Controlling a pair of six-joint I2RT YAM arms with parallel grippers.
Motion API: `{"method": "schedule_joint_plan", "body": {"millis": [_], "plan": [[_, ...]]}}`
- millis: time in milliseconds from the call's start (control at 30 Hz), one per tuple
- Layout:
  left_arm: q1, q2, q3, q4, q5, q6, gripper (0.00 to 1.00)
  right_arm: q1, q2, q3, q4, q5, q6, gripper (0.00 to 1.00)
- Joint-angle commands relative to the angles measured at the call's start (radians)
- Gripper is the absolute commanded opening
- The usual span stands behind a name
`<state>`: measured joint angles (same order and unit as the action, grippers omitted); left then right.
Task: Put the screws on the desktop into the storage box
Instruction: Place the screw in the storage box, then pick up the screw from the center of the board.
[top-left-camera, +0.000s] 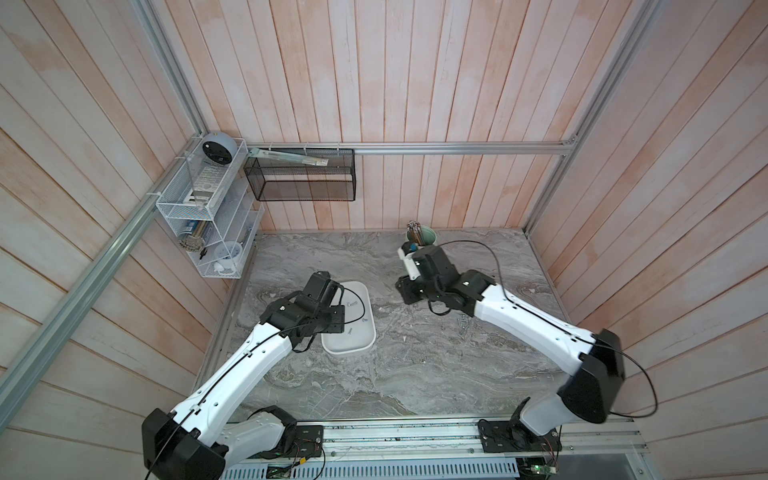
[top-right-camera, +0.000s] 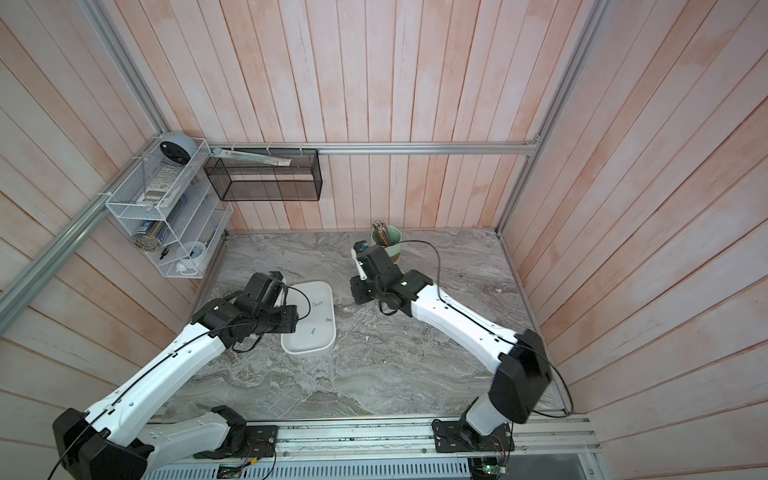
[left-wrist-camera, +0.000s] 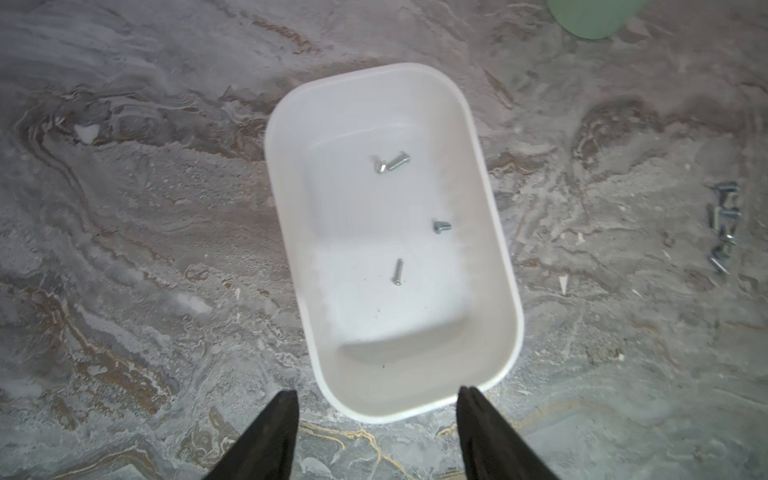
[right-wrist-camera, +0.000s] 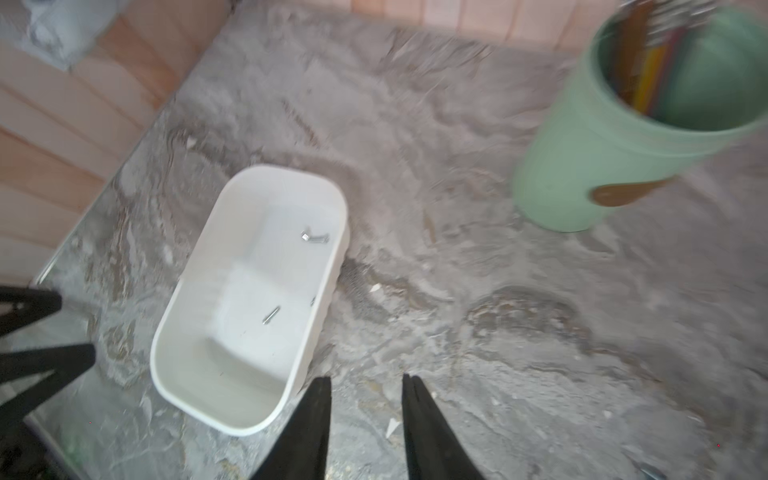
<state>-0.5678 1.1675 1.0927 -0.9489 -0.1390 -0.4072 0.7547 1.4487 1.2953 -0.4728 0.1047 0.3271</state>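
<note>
The white storage box (top-left-camera: 349, 351) (top-right-camera: 309, 351) lies on the marble desktop (top-left-camera: 415, 374), left of centre. Four screws (left-wrist-camera: 390, 162) (left-wrist-camera: 441, 226) (left-wrist-camera: 397, 271) lie on its floor. Several more screws (top-left-camera: 463, 323) (left-wrist-camera: 723, 224) sit in a loose cluster on the desktop beside the right forearm. My left gripper (left-wrist-camera: 377, 390) hovers over the box's near end, open and empty. My right gripper (right-wrist-camera: 366, 377) hangs over bare desktop just right of the box (right-wrist-camera: 249, 428), with its jaws a little apart and nothing between them.
A pale green cup (top-left-camera: 424, 237) (right-wrist-camera: 623, 145) holding brown sticks stands at the back, close behind the right wrist. A black mesh basket (top-left-camera: 299, 174) and a white wire shelf (top-left-camera: 199, 208) hang on the wooden walls. Metal rails edge the desktop.
</note>
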Motion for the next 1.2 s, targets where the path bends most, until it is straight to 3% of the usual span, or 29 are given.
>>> {"method": "schedule_joint_plan", "body": {"millis": [0, 67, 200, 300, 433, 633, 1000, 1167], "plan": [[-0.106, 0.056, 0.077, 0.064, -0.003, -0.020, 0.65, -0.146, -0.184, -0.224, 0.076, 0.113, 0.064, 0.42], [-0.194, 0.128, 0.120, 0.092, -0.004, -0.029, 0.64, -0.293, -0.311, -0.354, 0.120, 0.041, 0.129, 0.54], [-0.348, 0.334, 0.236, 0.154, -0.004, -0.075, 0.61, -0.558, -0.483, -0.565, 0.183, -0.051, 0.231, 0.98], [-0.411, 0.498, 0.326, 0.206, 0.042, -0.146, 0.58, -0.662, -0.546, -0.662, 0.250, -0.144, 0.225, 0.98], [-0.510, 0.715, 0.480, 0.224, 0.089, -0.235, 0.58, -0.674, -0.561, -0.736, 0.281, -0.070, 0.206, 0.98], [-0.558, 0.994, 0.752, 0.165, 0.140, -0.328, 0.58, -0.687, -0.512, -0.778, 0.299, 0.040, 0.176, 0.96], [-0.558, 1.278, 1.123, -0.026, 0.068, -0.343, 0.56, -0.696, -0.486, -0.824, 0.350, 0.011, 0.194, 0.95], [-0.558, 1.359, 1.223, -0.101, 0.018, -0.318, 0.52, -0.698, -0.483, -0.831, 0.360, -0.002, 0.199, 0.95]]}}
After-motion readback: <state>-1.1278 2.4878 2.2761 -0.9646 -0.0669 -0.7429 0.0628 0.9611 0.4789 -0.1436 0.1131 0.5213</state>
